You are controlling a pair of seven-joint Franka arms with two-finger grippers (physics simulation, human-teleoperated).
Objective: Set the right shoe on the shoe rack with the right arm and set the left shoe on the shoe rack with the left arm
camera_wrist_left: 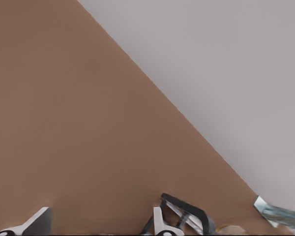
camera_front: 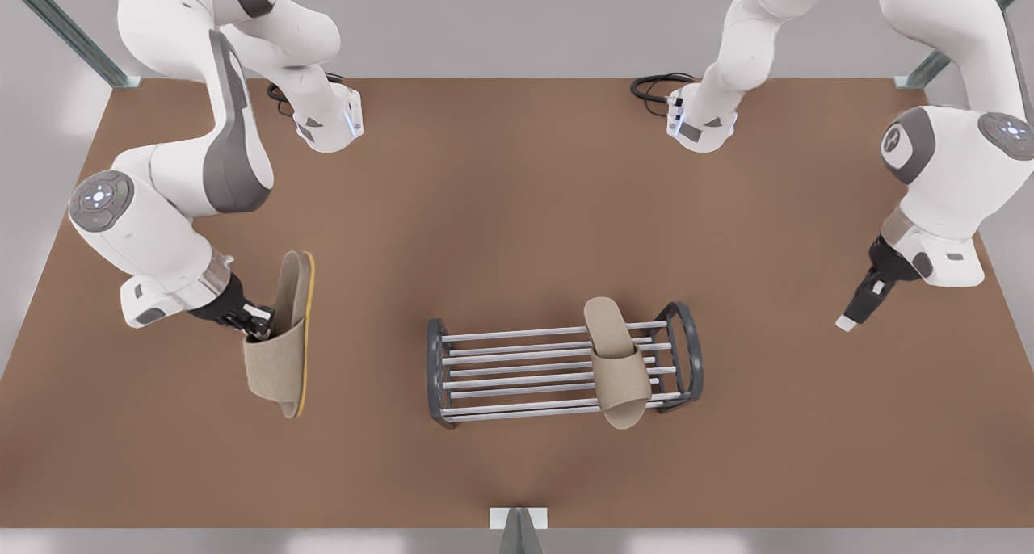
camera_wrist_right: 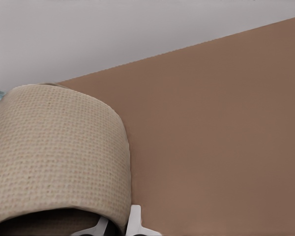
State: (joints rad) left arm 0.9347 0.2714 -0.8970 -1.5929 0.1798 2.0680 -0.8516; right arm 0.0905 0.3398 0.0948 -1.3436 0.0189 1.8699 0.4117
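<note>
Though clear of the rack (camera_front: 517, 333), right hand (camera_front: 260, 321) tight on right shoe (camera_front: 279, 360), left hand (camera_front: 850, 321) agape, empty.

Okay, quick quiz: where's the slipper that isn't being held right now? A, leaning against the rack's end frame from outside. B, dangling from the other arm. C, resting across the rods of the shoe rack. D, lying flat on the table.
C: the free slipper lies across the rods of the shoe rack, near its end on the front view's right.

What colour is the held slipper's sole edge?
Yellow, clearest in the front view along the held slipper.
</note>
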